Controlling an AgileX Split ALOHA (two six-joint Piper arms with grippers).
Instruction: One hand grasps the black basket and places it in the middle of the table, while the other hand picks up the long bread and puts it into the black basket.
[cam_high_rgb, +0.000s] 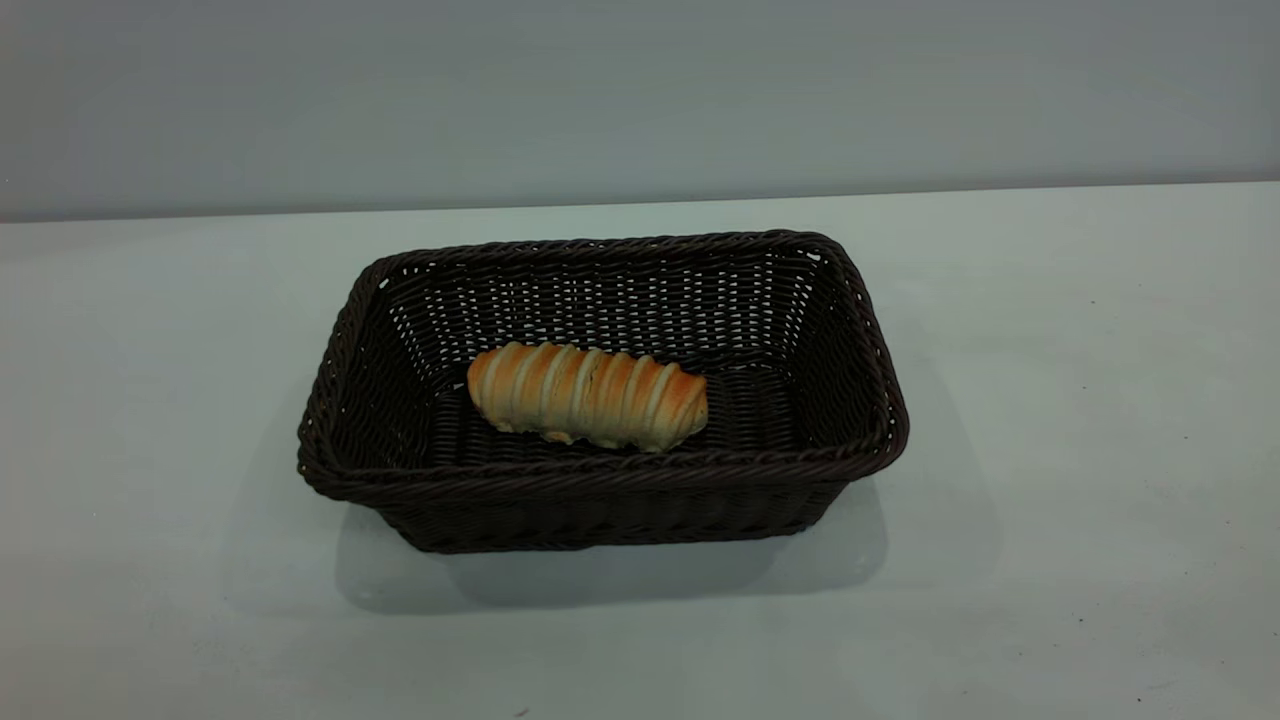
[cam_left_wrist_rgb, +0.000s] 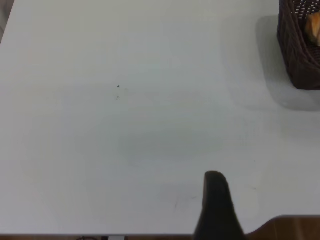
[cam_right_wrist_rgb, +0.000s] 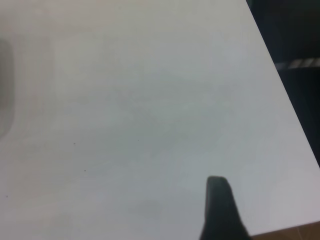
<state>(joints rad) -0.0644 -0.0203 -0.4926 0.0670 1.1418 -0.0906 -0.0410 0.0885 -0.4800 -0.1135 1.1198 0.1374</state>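
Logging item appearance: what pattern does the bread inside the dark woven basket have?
Golden-orange long bread with pale cream crosswise stripes; clearest in the exterior view.

The black basket (cam_high_rgb: 600, 500) is woven wicker, or plastic made to look like it, dark brown-black with a slight sheen on the braided rim and openwork sides you can see light through. The long bread (cam_high_rgb: 588, 395) has a baked, matte crust, golden-orange with paler cream ridges across it, a bit rough along its lower edge. The table (cam_high_rgb: 1050, 450) is plain white, smooth and matte, with a few tiny dark specks.
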